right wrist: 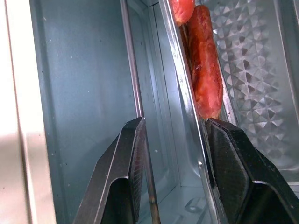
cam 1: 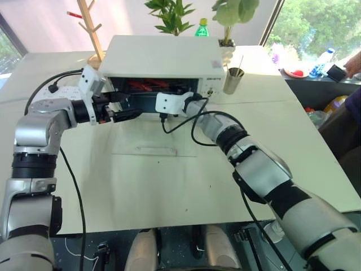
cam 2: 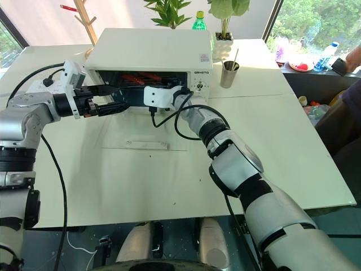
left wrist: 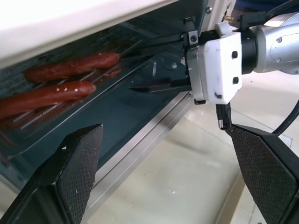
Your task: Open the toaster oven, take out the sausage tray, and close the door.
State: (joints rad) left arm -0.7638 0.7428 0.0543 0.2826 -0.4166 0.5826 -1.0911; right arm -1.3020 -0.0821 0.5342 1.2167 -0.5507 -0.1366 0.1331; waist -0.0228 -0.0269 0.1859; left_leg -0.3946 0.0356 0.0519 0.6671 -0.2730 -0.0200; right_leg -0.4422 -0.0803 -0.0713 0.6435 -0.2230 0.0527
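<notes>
Fingers: right gripper (right wrist: 173, 158) straddles sausage tray (right wrist: 252, 70) rim, not clamped | left gripper (left wrist: 177, 182) spread wide, nine o'clock | toaster oven (cam 1: 163, 59) door (cam 2: 144, 132) down.

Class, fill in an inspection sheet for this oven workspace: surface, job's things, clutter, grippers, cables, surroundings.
Surface: white table, bare in front.
Job's things: toaster oven stands open; its door lies flat on the table; the sausage tray sits inside with red-brown sausages.
Clutter: metal cup, green bottle, potted plants, wooden rack.
Grippers: left gripper open at the oven's mouth; right gripper has its fingers astride the tray's rim, grip not confirmed.
Cables: black cable to a power strip; cable loops on the right arm.
Surroundings: windows, greenery, a person's hand.
</notes>
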